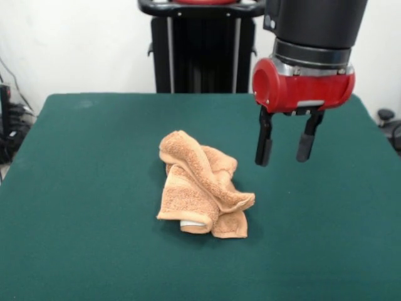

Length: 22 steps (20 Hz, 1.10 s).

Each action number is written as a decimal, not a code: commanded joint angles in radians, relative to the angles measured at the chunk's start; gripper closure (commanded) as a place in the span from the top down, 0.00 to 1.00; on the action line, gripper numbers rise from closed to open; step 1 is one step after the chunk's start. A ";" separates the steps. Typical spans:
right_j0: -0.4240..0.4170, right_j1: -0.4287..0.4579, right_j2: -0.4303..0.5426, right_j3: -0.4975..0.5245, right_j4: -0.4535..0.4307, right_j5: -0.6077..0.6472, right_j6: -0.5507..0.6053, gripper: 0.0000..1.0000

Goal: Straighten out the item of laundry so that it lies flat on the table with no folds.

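A: Across the left half of the tabletop (75, 188), bare green felt, nothing lying on it.

B: Centre?

A: Towel (202, 193), orange-tan, sits crumpled in a heap near mid-table. Thick roll runs along the top; folded layers underneath; white tag (192, 223) peeks out at the low front edge.

B: And right of it?

A: Hand (286, 150) hangs in the air up and to the right of the heap, clear of the cloth, fingers apart, holding nothing.

B: How to go at it?

A: My judgement: come down on one loose outer corner, pinch a single layer only, then draw it low and outward so the folds pull open. Grabbing the thick roll would likely just drag the whole bundle.
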 commanded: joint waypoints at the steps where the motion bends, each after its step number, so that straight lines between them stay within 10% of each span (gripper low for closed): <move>1: -0.023 0.111 0.124 -0.001 -0.039 0.043 -0.130 1.00; 22: -0.060 0.145 0.138 -0.075 -0.084 0.118 -0.208 1.00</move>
